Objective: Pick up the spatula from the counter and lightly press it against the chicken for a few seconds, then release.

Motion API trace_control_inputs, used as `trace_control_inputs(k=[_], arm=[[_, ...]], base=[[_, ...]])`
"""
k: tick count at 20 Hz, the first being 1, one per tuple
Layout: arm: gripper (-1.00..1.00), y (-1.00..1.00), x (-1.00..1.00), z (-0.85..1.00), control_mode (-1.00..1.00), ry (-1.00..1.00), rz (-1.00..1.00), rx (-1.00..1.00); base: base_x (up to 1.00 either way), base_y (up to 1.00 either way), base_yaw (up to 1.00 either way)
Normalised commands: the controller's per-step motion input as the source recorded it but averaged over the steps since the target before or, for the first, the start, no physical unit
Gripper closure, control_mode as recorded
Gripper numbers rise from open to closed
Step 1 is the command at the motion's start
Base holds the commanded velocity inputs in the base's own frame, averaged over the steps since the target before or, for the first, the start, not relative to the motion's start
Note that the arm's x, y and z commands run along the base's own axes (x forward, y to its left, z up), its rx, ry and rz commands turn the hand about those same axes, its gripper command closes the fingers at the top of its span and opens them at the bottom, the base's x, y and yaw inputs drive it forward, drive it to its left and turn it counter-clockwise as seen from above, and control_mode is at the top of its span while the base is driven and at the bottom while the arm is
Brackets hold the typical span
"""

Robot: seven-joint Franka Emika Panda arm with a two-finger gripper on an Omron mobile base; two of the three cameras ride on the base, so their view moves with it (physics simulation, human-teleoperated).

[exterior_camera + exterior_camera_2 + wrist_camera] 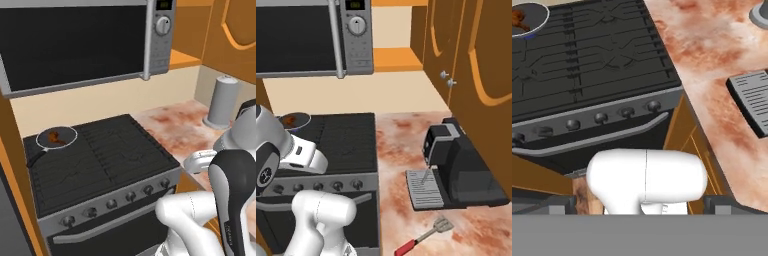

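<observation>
Counter (401, 140), marbled red-brown, right of the black stove (100, 155) and below a microwave (75, 40). You find the spatula (426, 235), red-handled, flat near the counter's front edge, just before the coffee machine (461, 167). Chicken (55, 137) sits in the pan (74, 132) on the stove's far-left burner. Grey canister (222, 100) stands at the back. Your gripper (642, 206) hangs over the stove front, jaws spread wide, empty. Open counter lies between stove and machine.

A: Is it bright?
B: Yes. The light is soft and even all over. The counter (406, 145) looks bright. The stove top (100, 155) looks dark.
A: Is it sharp?
B: No, edges look a bit fuzzy.
</observation>
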Motion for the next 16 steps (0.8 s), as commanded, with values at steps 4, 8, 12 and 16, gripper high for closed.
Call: trace_control_inputs(k=[4, 8, 12, 16], arm=[[-1.00, 0.00, 0.00, 0.00, 1.00, 0.00, 0.00, 0.00], [-1.00, 0.00, 0.00, 0.00, 1.00, 0.00, 0.00, 0.00], [-1.00, 0.00, 0.00, 0.00, 1.00, 0.00, 0.00, 0.00], [-1.00, 0.00, 0.00, 0.00, 1.00, 0.00, 0.00, 0.00]], base=[[-0.26, -0.18, -0.29], [-0.31, -0.26, -0.34], [-0.38, -0.39, -0.38], [-0.40, -0.47, -0.38]])
